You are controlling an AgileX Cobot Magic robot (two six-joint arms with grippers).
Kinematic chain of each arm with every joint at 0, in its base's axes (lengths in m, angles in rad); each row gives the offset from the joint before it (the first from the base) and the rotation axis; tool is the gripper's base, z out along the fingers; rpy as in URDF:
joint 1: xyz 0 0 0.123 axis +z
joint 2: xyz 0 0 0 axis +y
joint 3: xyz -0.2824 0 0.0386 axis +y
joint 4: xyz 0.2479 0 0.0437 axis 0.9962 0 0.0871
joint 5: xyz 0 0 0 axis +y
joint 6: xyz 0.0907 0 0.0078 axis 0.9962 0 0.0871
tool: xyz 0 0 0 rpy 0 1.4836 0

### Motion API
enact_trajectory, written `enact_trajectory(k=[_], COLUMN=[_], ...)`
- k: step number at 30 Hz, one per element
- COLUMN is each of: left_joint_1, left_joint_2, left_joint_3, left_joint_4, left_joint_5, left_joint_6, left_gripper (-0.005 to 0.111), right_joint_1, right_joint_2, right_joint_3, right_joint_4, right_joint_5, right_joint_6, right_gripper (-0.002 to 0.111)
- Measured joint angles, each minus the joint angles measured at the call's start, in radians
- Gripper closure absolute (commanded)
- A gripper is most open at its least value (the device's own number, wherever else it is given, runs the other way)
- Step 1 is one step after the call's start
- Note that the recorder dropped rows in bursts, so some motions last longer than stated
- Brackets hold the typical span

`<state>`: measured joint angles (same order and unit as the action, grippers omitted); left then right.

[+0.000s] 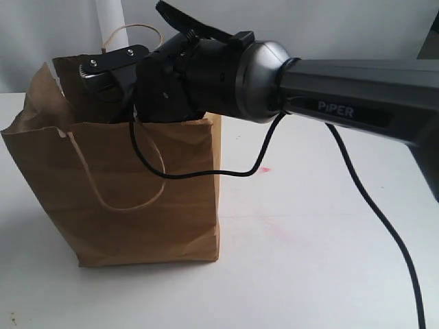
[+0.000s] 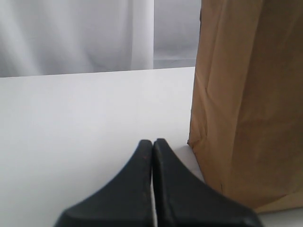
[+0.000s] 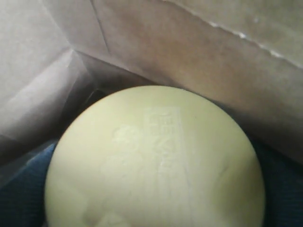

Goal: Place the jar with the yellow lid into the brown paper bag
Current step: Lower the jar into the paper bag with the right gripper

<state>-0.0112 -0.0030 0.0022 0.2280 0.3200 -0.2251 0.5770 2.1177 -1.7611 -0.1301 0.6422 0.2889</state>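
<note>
1 yellow-lidded jar (image 3: 154, 161) just below R gripper (image 1: 120, 79), in brown paper bag (image 1: 158, 199); grip unclear.

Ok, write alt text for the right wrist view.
A pale yellow jar lid fills most of the frame in close-up, with faint raised lettering on it. Creased brown paper bag walls surround it. Something dark blue beside the lid is too blurred to identify.

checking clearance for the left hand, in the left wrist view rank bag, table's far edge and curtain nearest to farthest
1. brown paper bag, close beside the left hand.
2. table's far edge, well ahead.
3. white curtain, behind the table.
</note>
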Motion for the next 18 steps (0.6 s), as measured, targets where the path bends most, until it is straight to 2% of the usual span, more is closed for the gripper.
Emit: enact_trajectory(k=[3,6,9,11,13,18], left_joint_1=[0.000,0.000,0.000,0.000,0.000,0.000], left_joint_2=[0.000,0.000,0.000,0.000,0.000,0.000], left_joint_3=[0.000,0.000,0.000,0.000,0.000,0.000], left_joint_4=[0.000,0.000,0.000,0.000,0.000,0.000], left_joint_5=[0.000,0.000,0.000,0.000,0.000,0.000], left_joint_6=[0.000,0.000,0.000,0.000,0.000,0.000], left_gripper=[0.106,0.106,0.106,0.106,0.106,0.106], right_joint_1=[0.000,0.000,0.000,0.000,0.000,0.000], right_joint_2=[0.000,0.000,0.000,0.000,0.000,0.016], right_joint_3=[0.000,0.000,0.000,0.000,0.000,0.000], right_joint_4=[0.002,0.004,0.004,0.006,0.011,0.024], right_joint_5=[0.000,0.000,0.000,0.000,0.005,0.031], right_joint_6=[-0.002,-0.011,-0.017,-0.017,-0.017,-0.017], right_gripper=[0.085,0.058,0.025,0.010,0.004,0.004])
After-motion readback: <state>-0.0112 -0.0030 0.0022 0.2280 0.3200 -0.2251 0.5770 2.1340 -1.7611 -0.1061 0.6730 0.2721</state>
